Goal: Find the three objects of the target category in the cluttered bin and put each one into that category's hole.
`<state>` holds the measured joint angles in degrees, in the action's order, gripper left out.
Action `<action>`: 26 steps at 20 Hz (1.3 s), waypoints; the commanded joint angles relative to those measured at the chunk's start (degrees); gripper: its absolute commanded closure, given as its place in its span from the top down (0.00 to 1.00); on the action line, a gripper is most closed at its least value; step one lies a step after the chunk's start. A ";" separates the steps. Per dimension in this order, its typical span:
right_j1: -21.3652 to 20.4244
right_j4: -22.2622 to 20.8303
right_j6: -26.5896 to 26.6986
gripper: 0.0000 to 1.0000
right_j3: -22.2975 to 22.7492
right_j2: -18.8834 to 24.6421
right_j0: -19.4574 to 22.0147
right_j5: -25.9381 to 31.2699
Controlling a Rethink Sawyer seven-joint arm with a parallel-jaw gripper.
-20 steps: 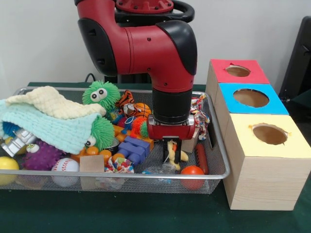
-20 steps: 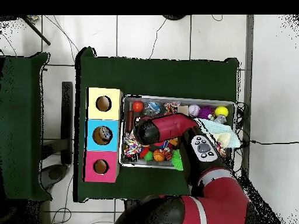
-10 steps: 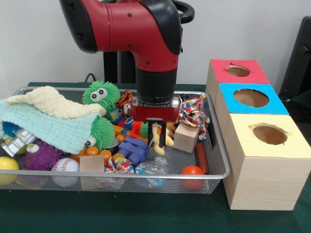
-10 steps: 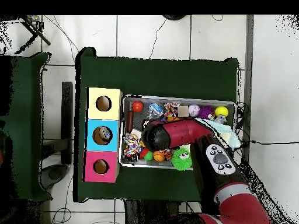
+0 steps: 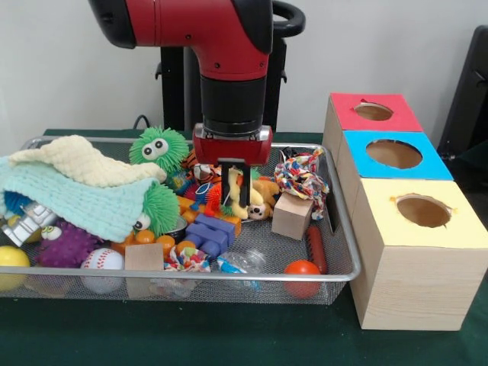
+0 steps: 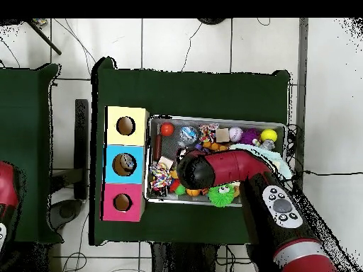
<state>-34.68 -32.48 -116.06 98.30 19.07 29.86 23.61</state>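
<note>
My gripper hangs over the middle of the wire mesh bin, a little above the clutter. It is shut on a small yellow soft toy that dangles between the fingers. Right of the bin stand three wooden boxes with round holes: a red-topped box farthest, a blue-topped box in the middle and a yellow-topped box nearest. In the overhead view the arm covers the gripper and the toy; the boxes sit left of the bin.
The bin holds a green fuzzy toy, folded blankets, a wooden cube, a coloured rope toy, purple blocks, a baseball, an orange ball and a yellow ball.
The gripper has risen and shifted left and toward the bin's far side, carrying the yellow toy up from the bin's near edge. The wooden cube and rope toy are now uncovered.
</note>
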 commanded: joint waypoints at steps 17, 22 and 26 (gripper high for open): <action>-11.00 0.03 10.77 0.00 3.10 -0.56 3.04 24.24; -12.61 -1.03 8.44 0.00 2.06 -1.92 2.76 28.16; -13.29 -2.06 7.16 0.00 2.53 -1.54 2.89 26.77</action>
<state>-45.81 -32.70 -116.06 98.57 18.61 31.54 46.40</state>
